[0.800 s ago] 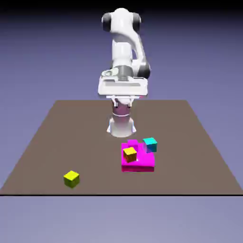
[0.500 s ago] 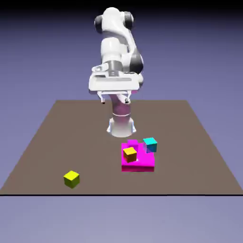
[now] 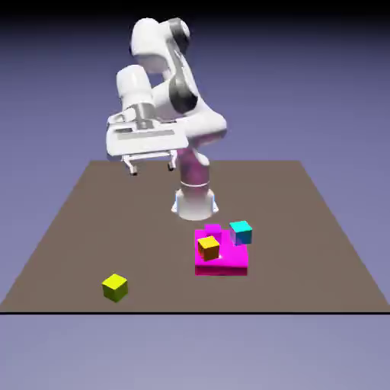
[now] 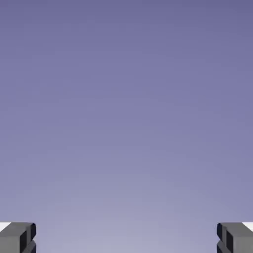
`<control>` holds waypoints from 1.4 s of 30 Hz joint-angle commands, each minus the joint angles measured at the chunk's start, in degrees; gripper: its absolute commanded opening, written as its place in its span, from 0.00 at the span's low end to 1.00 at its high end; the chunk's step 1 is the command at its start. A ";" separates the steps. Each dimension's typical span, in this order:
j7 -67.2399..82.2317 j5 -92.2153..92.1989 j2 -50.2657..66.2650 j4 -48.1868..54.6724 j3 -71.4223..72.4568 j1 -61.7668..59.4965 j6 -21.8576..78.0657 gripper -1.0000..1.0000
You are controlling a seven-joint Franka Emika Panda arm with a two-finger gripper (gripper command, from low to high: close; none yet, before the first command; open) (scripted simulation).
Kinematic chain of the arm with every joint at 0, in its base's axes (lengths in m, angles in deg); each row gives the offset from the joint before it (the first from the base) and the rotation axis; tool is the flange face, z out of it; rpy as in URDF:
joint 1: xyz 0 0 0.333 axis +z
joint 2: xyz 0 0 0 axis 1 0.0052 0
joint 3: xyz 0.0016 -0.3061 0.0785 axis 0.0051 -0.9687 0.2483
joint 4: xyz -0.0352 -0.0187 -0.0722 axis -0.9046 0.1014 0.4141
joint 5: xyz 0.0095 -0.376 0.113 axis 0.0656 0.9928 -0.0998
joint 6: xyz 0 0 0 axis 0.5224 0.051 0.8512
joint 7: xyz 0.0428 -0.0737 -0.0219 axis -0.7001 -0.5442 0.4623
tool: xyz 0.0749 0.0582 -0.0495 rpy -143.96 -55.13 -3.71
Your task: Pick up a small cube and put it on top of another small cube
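The small lime-yellow cube point(image 3: 115, 287) rests on the brown table near its front edge, at the exterior view's left. My gripper point(image 3: 152, 165) hangs high over the table's back left, far above and behind that cube, open with nothing between its fingers. In the hand view only the two grey fingertips point(image 4: 18, 237) show, wide apart at the bottom corners, against the plain blue-violet backdrop; no cube appears there. An orange-yellow cube point(image 3: 208, 247) sits on a magenta block, and a cyan cube point(image 3: 241, 231) sits at that block's back right.
The magenta block point(image 3: 225, 263) lies right of the table's middle, in front of the robot's base point(image 3: 195, 201). The table's front edge point(image 3: 195, 312) runs just in front of the lime-yellow cube.
The arm has swung toward the exterior view's left, carrying the open gripper away from above the base. The cubes have not moved.
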 commanded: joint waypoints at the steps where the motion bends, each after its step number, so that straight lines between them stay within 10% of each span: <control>1: 1.79 -0.25 -0.12 0.51 -2.08 1.44 0.41 0.50; 42: 70.69 -16.87 -3.25 19.93 -83.17 61.01 16.34 0.50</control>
